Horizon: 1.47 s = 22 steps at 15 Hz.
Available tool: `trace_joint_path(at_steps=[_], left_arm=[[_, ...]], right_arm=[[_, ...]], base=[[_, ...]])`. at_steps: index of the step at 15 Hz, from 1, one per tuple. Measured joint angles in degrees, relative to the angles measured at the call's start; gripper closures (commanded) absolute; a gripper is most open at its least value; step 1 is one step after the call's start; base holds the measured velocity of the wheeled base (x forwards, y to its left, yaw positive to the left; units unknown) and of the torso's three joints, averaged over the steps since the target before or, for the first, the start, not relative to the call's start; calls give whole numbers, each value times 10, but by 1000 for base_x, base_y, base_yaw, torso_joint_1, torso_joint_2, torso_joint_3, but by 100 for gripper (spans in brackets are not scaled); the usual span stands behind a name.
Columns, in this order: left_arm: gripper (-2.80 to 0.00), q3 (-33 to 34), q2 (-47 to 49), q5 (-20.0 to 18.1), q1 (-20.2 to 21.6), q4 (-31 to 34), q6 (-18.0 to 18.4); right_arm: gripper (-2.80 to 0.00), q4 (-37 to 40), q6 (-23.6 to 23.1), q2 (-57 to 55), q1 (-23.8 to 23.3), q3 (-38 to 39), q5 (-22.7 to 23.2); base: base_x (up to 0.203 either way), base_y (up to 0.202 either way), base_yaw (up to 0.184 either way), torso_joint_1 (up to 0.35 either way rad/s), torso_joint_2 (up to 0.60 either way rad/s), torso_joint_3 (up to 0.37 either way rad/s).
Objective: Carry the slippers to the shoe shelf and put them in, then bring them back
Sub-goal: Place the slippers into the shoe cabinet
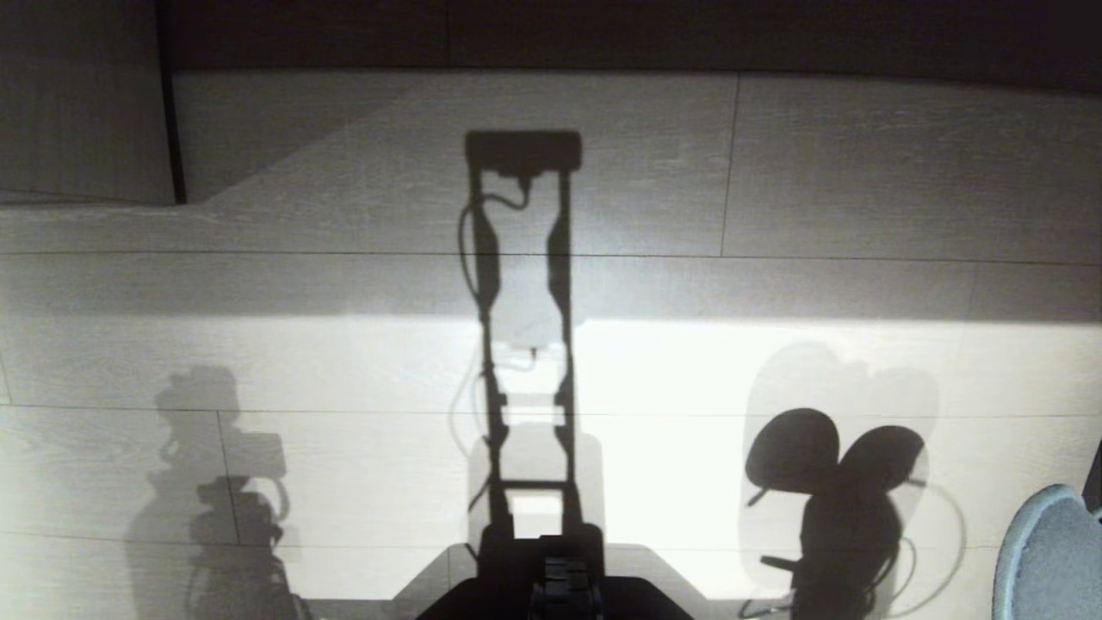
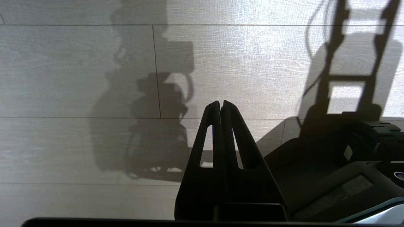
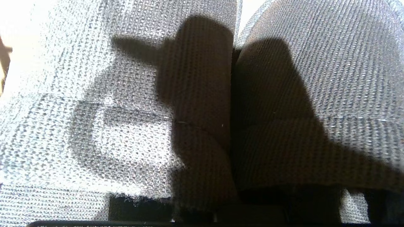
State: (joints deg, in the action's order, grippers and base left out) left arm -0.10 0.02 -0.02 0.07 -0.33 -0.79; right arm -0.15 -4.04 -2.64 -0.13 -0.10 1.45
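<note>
The slippers [image 3: 132, 94] fill the right wrist view, two rounded bodies of grey knit fabric pressed side by side with a dark seam between them, right up against the camera; in the head view only a pale curved edge of one slipper [image 1: 1046, 551] pokes in at the lower right corner, so the pair is off the floor and riding with the right arm. The right gripper itself stays hidden behind the fabric; its jaws are drawn together, and by the way the cloth hangs in front of the lens I judge it to be pinching the pair, though the contact point is not visible. On the floor [image 1: 861, 172] a shadow of two rounded lobes [image 1: 831, 452] sits just left of that edge, matching the carried pair. The left gripper [image 2: 221, 105] hangs idle over the pale planks, fingers pressed together, holding nothing. The robot base [image 1: 560, 594] shows dark at the bottom of the head view. No shoe shelf is in sight, only wood-grain boards and a dark band at the far edge; so the carry is under way, but whether this is the outward trip or the return I cannot tell; a set-down is still to come either way.
</note>
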Motion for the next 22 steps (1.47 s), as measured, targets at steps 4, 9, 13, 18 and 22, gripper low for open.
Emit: trace_joint_path(at_steps=[4,9,13,18,22], left_arm=[[0,0,0,0,0,0,1],[0,0,0,0,0,0,0],[0,0,0,0,0,0,0],[0,0,0,0,0,0,0],[0,0,0,0,0,0,0]], right_arm=[[0,3,8,23,1,1,-2],[0,4,8,28,0,1,-2],[0,5,8,28,0,1,-2],[0,5,8,28,0,1,-2],[0,5,8,28,0,1,-2]], base=[[0,0,0,0,0,0],[0,0,0,0,0,0],[0,0,0,0,0,0],[0,0,0,0,0,0],[0,0,0,0,0,0]])
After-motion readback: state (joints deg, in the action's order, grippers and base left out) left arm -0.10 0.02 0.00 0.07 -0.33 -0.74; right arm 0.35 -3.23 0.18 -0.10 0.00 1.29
